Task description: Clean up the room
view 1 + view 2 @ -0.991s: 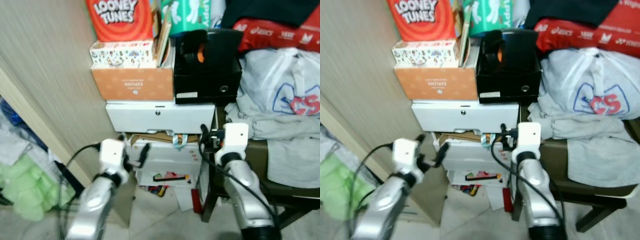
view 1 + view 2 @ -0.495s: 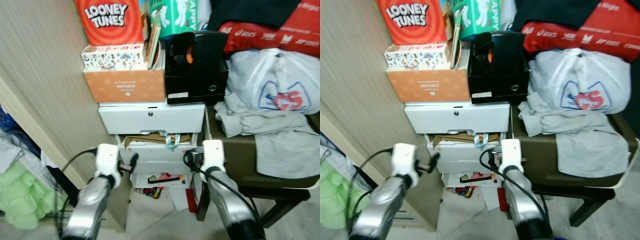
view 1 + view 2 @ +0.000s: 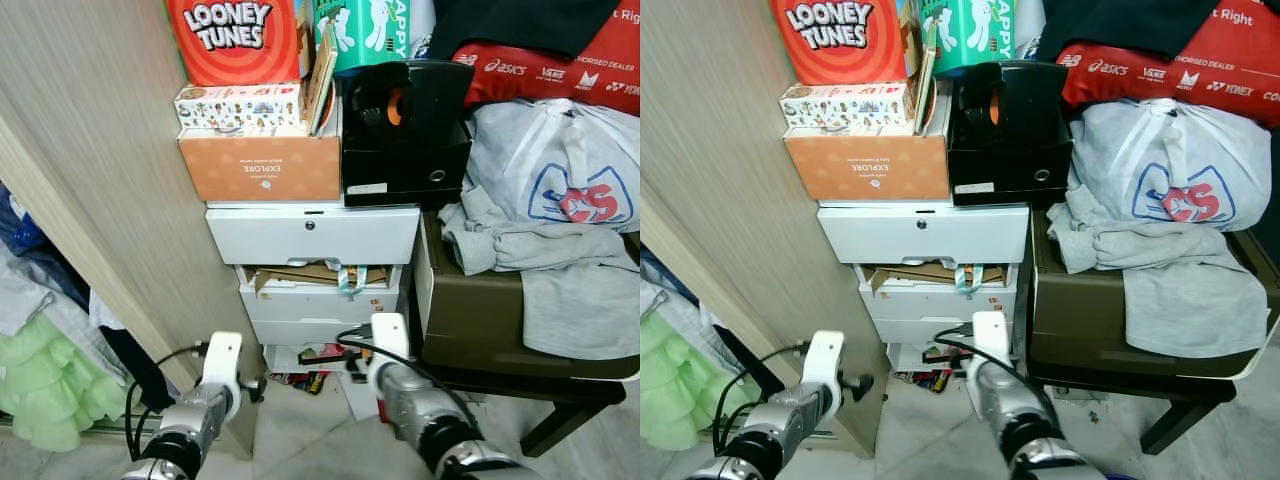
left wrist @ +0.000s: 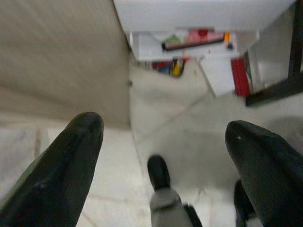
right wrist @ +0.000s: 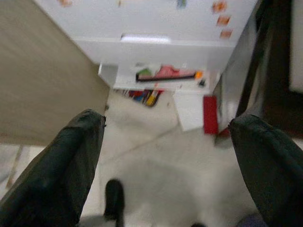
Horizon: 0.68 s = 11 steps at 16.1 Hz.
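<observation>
- Facing a white drawer unit (image 3: 312, 235) with smooth flat fronts, both claws hang low over the pale tiled floor (image 4: 189, 142) in front of it.
- Left claw (image 4: 161, 156): black rounded fingers spread wide, holding nothing, beside the wood-grain panel (image 3: 90, 180) left of the drawer unit.
- Right claw (image 5: 165, 156): fingers likewise spread wide and empty.
- Scattered papers and small colourful items (image 5: 163, 82) lie on the floor at the drawer unit's foot.
- A matte orange cardboard box (image 3: 262, 167) and a glossy black box (image 3: 405, 130) sit on the drawer unit.
- Right of it, soft grey clothes (image 3: 540, 255) and a crinkly plastic bag (image 3: 560, 160) pile on a dark surface (image 3: 470, 320).
</observation>
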{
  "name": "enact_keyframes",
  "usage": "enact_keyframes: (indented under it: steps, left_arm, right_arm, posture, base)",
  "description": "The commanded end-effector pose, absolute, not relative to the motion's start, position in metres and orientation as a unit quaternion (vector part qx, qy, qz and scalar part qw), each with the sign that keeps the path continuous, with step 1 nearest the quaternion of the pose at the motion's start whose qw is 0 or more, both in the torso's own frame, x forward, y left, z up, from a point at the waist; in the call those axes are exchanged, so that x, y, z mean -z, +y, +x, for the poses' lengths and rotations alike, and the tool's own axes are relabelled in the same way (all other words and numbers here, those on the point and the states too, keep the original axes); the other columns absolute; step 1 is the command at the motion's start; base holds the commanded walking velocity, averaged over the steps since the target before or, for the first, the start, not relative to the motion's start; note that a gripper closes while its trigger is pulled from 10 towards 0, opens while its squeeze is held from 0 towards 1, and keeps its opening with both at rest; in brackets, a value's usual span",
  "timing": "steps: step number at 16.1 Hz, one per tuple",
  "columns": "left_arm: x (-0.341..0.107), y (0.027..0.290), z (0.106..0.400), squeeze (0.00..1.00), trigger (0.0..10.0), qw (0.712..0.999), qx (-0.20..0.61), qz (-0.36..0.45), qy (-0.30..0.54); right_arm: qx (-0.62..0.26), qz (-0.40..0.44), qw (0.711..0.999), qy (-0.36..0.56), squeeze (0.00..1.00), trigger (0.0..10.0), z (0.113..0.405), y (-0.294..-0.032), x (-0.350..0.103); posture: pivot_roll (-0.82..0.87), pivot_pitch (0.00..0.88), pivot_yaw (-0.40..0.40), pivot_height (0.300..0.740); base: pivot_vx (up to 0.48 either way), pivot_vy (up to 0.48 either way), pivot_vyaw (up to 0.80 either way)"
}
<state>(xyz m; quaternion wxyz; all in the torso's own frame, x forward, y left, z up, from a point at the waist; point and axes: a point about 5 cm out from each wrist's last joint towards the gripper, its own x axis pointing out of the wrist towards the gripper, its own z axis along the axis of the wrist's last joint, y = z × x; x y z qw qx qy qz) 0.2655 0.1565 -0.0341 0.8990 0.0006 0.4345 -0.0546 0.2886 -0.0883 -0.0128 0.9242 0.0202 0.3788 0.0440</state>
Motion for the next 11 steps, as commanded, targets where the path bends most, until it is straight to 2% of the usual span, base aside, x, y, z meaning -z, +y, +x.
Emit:
enact_keyframes:
  steps: [1,3,5,11]
  left_arm:
    - [0.042,0.162,0.256,0.0,10.0,0.885,0.039,0.003,0.464]
    - [0.052,0.168,0.244,0.0,10.0,0.865,0.015,-0.001,0.501]
    - [0.054,0.171,0.24,0.0,10.0,0.86,0.008,0.004,0.51]
    - [0.054,0.174,0.241,0.0,10.0,0.864,0.007,0.025,0.503]
  right_arm:
    - [-0.027,0.017,0.914,0.404,0.0,10.0,0.279,-0.092,0.023]
    - [-0.028,-0.003,0.91,0.413,0.0,10.0,0.276,-0.097,0.027]
    - [-0.044,-0.021,0.907,0.417,0.0,10.0,0.274,-0.095,0.029]
    - [-0.058,-0.034,0.911,0.406,0.0,10.0,0.277,-0.091,0.026]
  posture:
    - [-0.06,0.0,0.06,0.74]
    - [-0.07,0.0,0.057,0.74]
    - [-0.07,0.0,0.057,0.74]
    - [-0.06,0.0,0.056,0.74]
  base:
    - [0.0,0.0,0.0]
    - [0.0,0.0,0.0]
    - [0.0,0.0,0.24]
    - [0.0,0.0,0.8]
